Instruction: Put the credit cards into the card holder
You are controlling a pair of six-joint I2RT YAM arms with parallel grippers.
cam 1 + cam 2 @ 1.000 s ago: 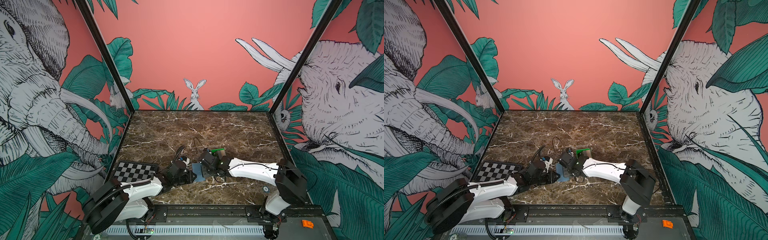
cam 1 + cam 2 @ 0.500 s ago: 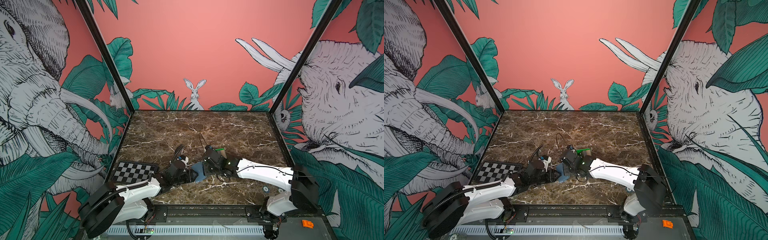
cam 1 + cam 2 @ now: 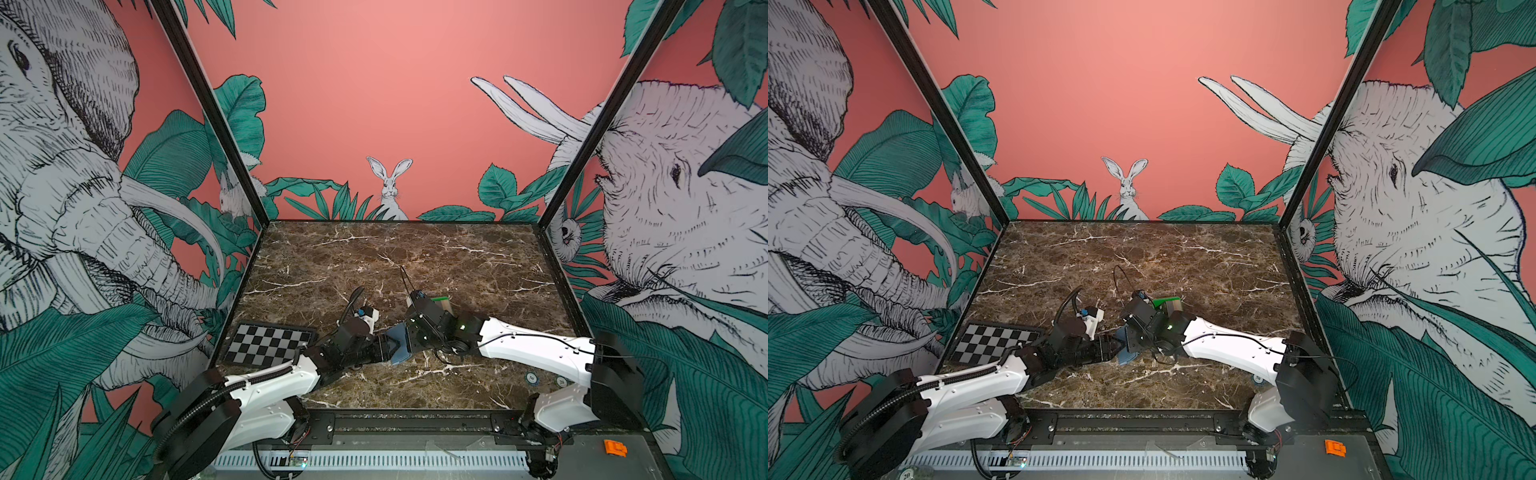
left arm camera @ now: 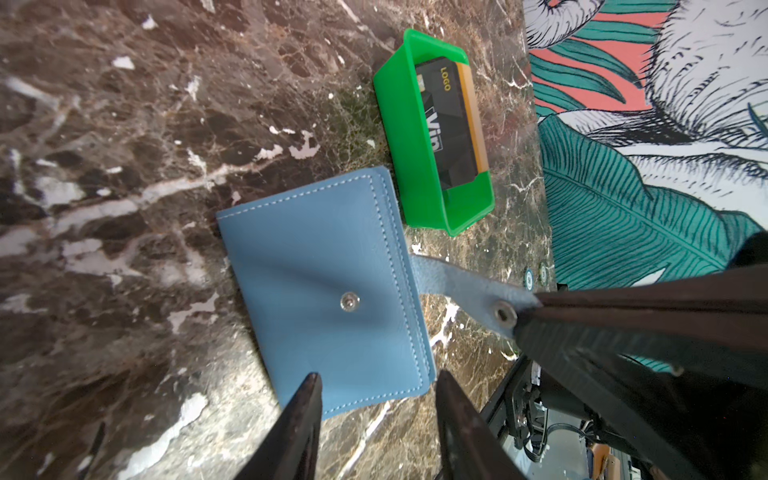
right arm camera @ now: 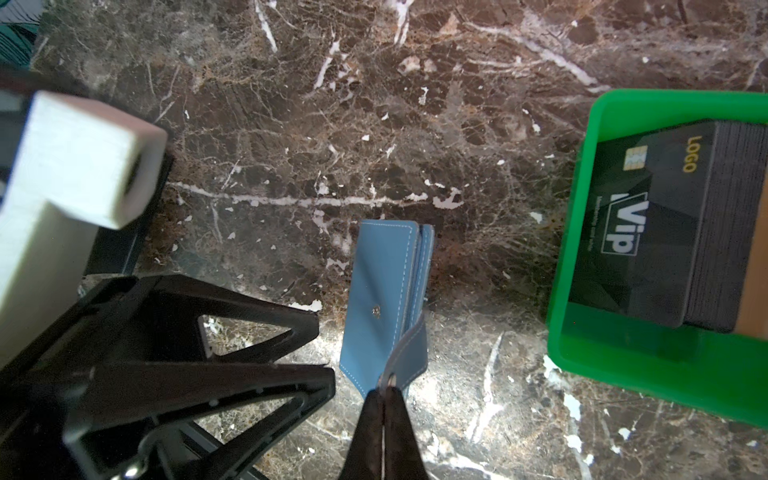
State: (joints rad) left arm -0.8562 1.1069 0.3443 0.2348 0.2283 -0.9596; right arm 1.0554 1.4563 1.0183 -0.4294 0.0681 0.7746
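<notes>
Currently credit cards (image 4: 449, 120) in tray (image 4: 398, 158); card holder (image 4: 307, 266) folded.

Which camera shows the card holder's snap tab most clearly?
The left wrist view: the snap tab shows broadside, unsnapped, stretching from the card holder to the right gripper pinching its end. The right wrist view shows it nearly edge-on; both top views show only a small blue patch of holder.
</notes>
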